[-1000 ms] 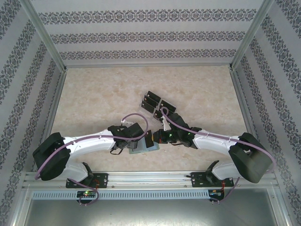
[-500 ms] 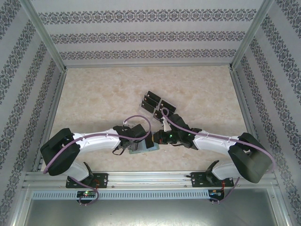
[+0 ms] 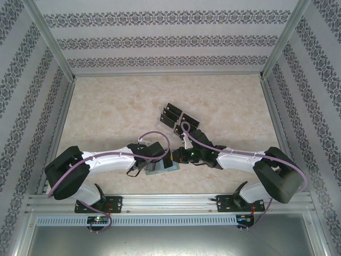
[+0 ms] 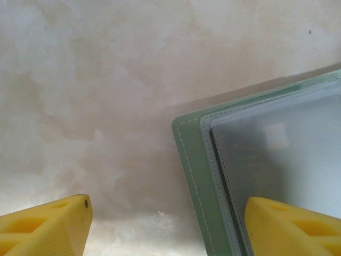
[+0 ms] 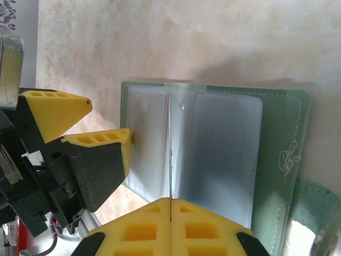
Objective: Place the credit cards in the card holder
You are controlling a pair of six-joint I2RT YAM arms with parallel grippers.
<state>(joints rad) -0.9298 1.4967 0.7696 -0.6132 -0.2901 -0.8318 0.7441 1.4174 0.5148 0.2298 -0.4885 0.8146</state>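
The card holder (image 5: 277,133) lies open on the table, grey-green with clear sleeves; from above it sits between both grippers (image 3: 161,169). My right gripper (image 5: 170,205) is shut on a credit card (image 5: 170,138), seen edge-on as a thin line standing over the holder's sleeves. My left gripper (image 4: 168,224) is open, straddling the holder's (image 4: 192,160) corner: one yellow fingertip (image 4: 293,224) is over the sleeve, the other (image 4: 48,224) over bare table. Several more black credit cards (image 3: 171,116) lie farther back on the table.
A clear plastic piece (image 3: 190,118) lies beside the spare cards. The two grippers (image 3: 156,160) (image 3: 177,156) are almost touching above the holder. Metal frame rails (image 3: 170,201) and patterned walls enclose the marble table (image 3: 106,106), with free room at the back and left.
The left arm's shoulder has swung right and its gripper has settled lower at the holder's left edge. The right gripper with its card has edged slightly left over the holder.
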